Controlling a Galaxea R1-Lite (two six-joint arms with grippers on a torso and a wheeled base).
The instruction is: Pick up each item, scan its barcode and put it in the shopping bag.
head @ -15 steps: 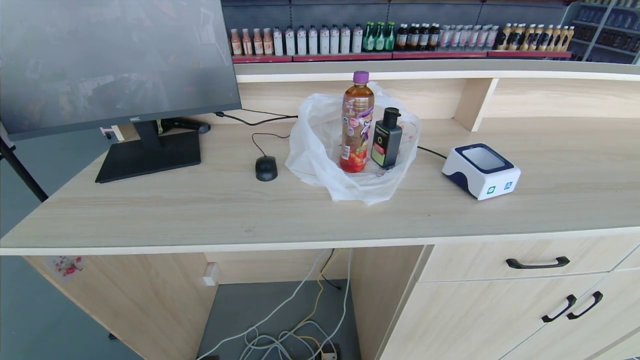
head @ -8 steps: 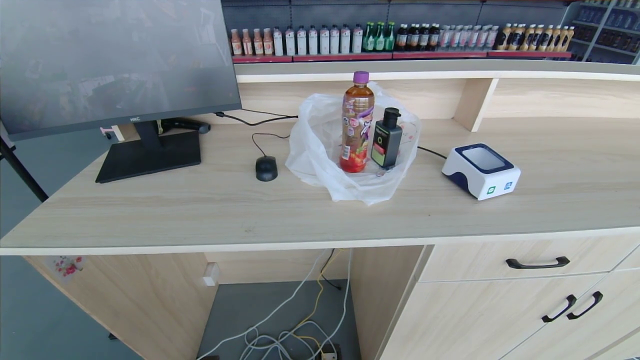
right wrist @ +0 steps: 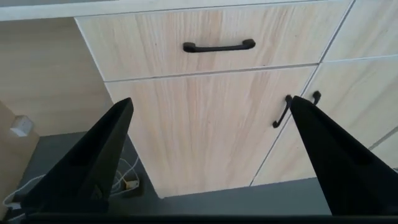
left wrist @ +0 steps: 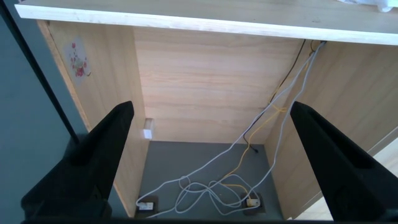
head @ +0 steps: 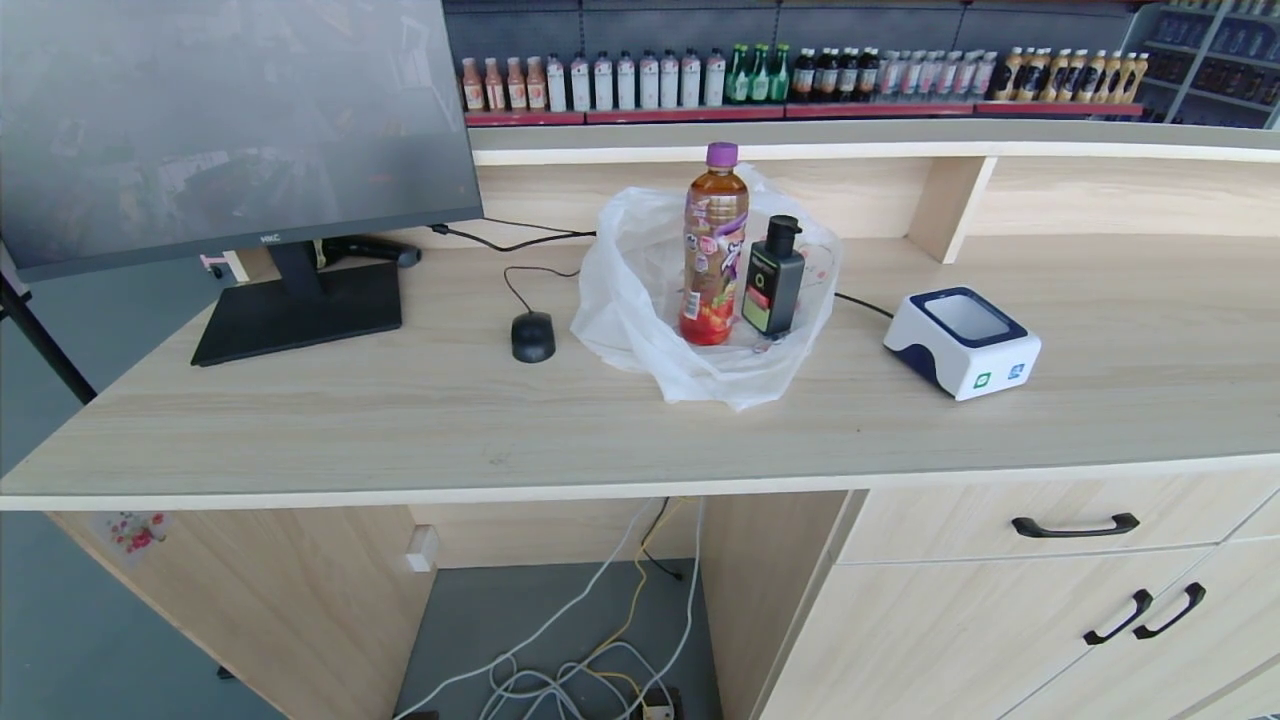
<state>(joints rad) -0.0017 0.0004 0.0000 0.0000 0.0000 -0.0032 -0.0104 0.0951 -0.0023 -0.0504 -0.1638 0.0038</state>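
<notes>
A clear plastic shopping bag (head: 640, 320) sits open on the wooden counter (head: 400, 410). Inside it stand a tea bottle (head: 713, 245) with a purple cap and a small black pump bottle (head: 774, 278), side by side. A white and blue barcode scanner (head: 961, 341) rests on the counter to the right of the bag. My left gripper (left wrist: 208, 155) hangs open below the counter edge, facing the cable recess. My right gripper (right wrist: 211, 155) is open too, low in front of the drawer fronts, with nothing between its fingers.
A monitor (head: 220, 120) on a black stand fills the counter's left end, with a black mouse (head: 532, 335) beside the bag. Cables (left wrist: 249, 162) hang under the counter. Drawers with black handles (right wrist: 219, 46) are at the right. Shelves of bottles (head: 800, 75) line the back.
</notes>
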